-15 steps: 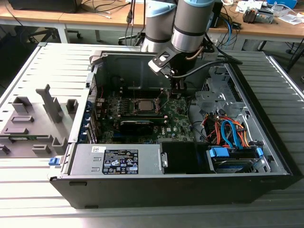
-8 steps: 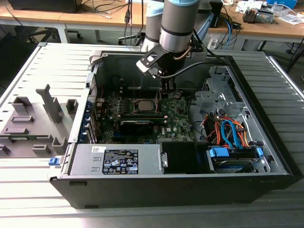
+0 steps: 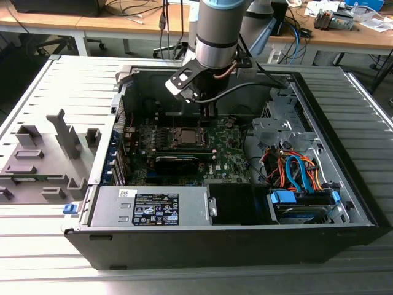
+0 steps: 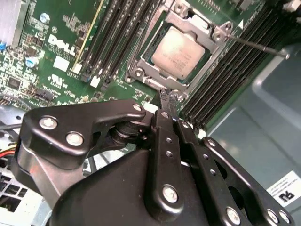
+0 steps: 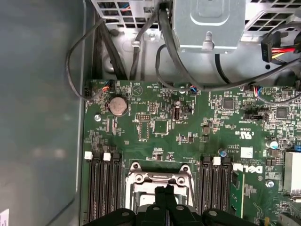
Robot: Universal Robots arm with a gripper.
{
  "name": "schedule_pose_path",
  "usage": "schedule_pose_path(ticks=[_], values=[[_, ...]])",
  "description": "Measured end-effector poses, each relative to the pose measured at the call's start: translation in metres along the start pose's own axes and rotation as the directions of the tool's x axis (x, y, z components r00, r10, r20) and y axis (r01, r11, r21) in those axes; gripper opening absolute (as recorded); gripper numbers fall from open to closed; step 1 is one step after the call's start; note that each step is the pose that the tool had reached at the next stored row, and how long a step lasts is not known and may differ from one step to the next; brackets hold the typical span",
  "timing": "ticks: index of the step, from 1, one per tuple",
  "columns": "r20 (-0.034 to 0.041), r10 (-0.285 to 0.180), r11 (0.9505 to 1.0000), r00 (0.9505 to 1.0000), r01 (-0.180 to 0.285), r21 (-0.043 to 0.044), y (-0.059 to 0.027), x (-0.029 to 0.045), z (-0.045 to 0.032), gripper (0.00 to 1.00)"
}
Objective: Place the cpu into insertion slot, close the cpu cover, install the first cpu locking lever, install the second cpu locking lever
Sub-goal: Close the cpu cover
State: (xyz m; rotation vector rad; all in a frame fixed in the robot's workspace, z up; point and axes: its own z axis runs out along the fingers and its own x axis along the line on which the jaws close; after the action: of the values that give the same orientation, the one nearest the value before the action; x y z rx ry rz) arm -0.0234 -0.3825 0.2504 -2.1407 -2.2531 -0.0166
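Observation:
In the second wrist view the cpu (image 4: 178, 52), a silver-grey square, lies flat in the insertion slot (image 3: 187, 136) on the green board. The cpu cover (image 4: 197, 26), a silvery frame, is down around it. A thin locking lever (image 4: 256, 45) sticks out free over the memory slots beside the socket. My gripper (image 4: 167, 96) is shut, its narrow black fingertips pressed together at the socket's edge, with nothing seen between them. In the first wrist view the gripper (image 5: 164, 190) hovers over the cover's frame (image 5: 141, 181). The exterior view has the gripper (image 3: 209, 112) just beyond the socket, inside the case.
Long black memory slots (image 4: 117, 37) flank the socket on both sides. Black memory slots lie in front of it, then the power supply (image 3: 150, 206). Cabled drive bays (image 3: 295, 172) fill the exterior view's right. A grey fixture (image 3: 43, 160) stands outside the case.

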Motion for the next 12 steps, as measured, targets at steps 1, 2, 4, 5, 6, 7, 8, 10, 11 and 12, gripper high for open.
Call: schedule_pose_path(ticks=[1,2,4,5,6,7,8,10,11,12], values=[[-0.0009,-0.006,1.0000,1.0000,0.006,0.0001,-0.0013,-0.0008,0.0006,0.11],[-0.0014,-0.011,0.9999,0.9999,0.011,0.0002,-0.0022,-0.0016,0.0013,0.11],[-0.0023,-0.022,0.9998,0.9998,0.022,0.0004,-0.0042,-0.0031,0.0035,0.11],[-0.0027,-0.030,0.9996,0.9996,0.030,0.0007,-0.0059,-0.0041,0.0052,0.11],[-0.0027,-0.034,0.9994,0.9994,0.034,0.0009,-0.0073,-0.0045,0.0061,0.11],[-0.0025,-0.037,0.9993,0.9993,0.037,0.0010,-0.0090,-0.0048,0.0068,0.11],[-0.0026,-0.040,0.9992,0.9992,0.040,0.0010,-0.0116,-0.0048,0.0086,0.11],[-0.0026,-0.040,0.9992,0.9992,0.040,0.0011,-0.0141,-0.0049,0.0107,0.11],[-0.0027,-0.041,0.9992,0.9992,0.041,0.0011,-0.0174,-0.0052,0.0132,0.11],[-0.0026,-0.041,0.9992,0.9991,0.041,0.0011,-0.0205,-0.0054,0.0154,0.11]])
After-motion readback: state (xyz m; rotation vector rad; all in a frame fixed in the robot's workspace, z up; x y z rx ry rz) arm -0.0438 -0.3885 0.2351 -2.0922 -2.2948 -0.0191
